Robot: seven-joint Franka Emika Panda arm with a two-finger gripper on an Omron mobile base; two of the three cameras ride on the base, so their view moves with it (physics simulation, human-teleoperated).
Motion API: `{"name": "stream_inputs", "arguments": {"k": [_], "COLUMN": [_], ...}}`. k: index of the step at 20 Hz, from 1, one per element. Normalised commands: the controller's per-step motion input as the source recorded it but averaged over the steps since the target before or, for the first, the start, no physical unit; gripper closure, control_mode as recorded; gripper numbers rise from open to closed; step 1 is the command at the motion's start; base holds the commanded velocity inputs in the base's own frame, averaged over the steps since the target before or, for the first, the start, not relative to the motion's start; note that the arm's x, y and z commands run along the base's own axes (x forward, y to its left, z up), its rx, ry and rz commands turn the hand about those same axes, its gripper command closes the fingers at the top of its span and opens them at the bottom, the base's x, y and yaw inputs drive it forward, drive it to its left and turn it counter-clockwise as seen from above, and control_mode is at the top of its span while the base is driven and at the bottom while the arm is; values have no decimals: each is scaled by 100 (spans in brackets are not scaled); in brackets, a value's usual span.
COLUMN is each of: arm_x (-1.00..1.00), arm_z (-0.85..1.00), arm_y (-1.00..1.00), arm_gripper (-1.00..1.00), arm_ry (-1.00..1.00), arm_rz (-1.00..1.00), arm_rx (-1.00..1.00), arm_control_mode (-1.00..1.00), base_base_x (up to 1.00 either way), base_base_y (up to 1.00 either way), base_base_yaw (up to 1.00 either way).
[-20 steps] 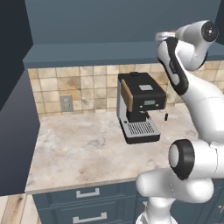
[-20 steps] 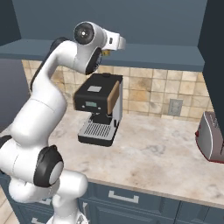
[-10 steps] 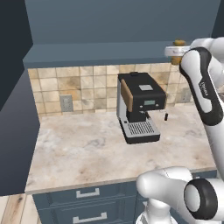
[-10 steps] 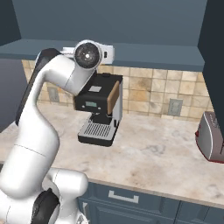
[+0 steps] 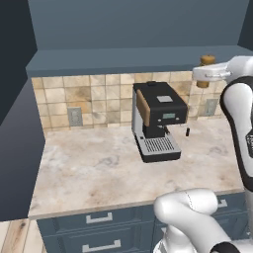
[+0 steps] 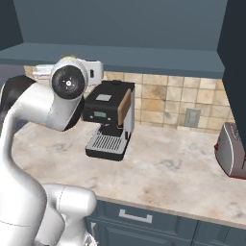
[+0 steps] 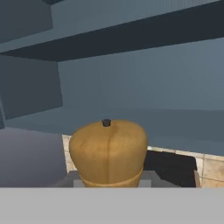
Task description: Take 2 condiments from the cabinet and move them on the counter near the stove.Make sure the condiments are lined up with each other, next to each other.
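Hand view puts the tan-orange bottle (image 7: 108, 152) right in front of you: its rounded top with a small dark nub fills the lower middle, and the gripper (image 7: 108, 183) sits closed tight around its lower part, holding it. Behind it you see the dark blue-grey cabinet (image 7: 131, 83) with its flat shelf, and lower right a strip of tan tile backsplash (image 7: 212, 168).

In the left base view, you'll find the bottle (image 5: 207, 61) at the far right, held high at the front edge of the cabinet (image 5: 133, 29), in front of the shelf lip, with the white hand across it. Below it lies the beige marbled counter (image 5: 94, 170), and the black coffee machine (image 5: 155, 118) stands on it against the backsplash (image 5: 84, 99), to the left of the bottle and well lower.

In the right base view, the arm's big joint covers most of the hand; you can make out only a sliver of the bottle (image 6: 71, 56) above it. The coffee machine (image 6: 109, 117) is just right of the arm, and a red toaster (image 6: 232, 151) stands at the far right of the counter (image 6: 168, 168).
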Motion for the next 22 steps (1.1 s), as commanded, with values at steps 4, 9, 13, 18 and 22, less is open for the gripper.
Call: {"name": "stream_inputs", "arguments": {"k": [4, 9, 13, 18, 22], "arm_x": [-100, -100, -74, -30, -1], "arm_z": [0, -5, -11, -18, -23], "arm_y": [7, 2, 11, 7, 4], "arm_gripper": [100, 100, 100, 100, 100], "arm_ry": [-5, -6, 0, 0, 0], "arm_rz": [-2, 0, 0, 0, 0], "arm_rx": [0, 0, 0, 0, 0], "arm_control_mode": [-100, -100, -100, -100, -100], "base_base_x": [0, 0, 0, 0, 0], "base_base_y": [0, 0, 0, 0, 0], "base_base_yaw": [0, 0, 0, 0, 0]}}
